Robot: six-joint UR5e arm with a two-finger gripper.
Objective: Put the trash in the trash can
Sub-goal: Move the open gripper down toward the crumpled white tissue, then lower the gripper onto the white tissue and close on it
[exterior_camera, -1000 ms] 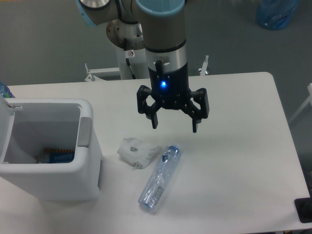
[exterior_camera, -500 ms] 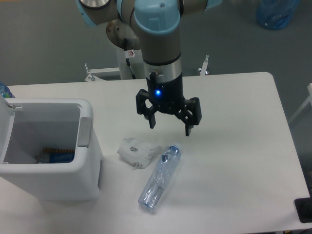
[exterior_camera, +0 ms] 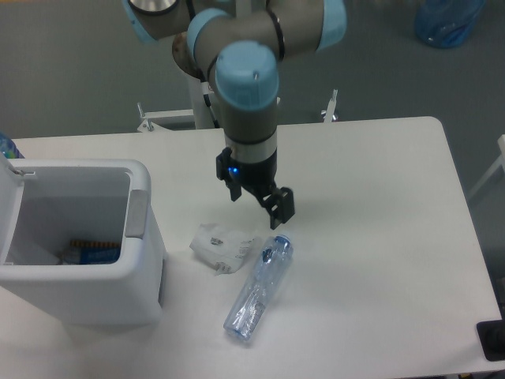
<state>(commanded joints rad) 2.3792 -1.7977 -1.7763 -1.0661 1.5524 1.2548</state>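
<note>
Right now the pincer hangs well above the bench, fingers parted and holding nothing, near the capped end of the crushed bottle. The bottle lies slantwise on the bench, its upper end beside the crumpled wrapper; whether they touch is unclear. The trash can stands to the left, lid up. Both pieces look light. The bottle is probably springy and slick, best pinched across its flattened middle; the wrapper is soft and should be gathered at its bulkiest fold.
</note>
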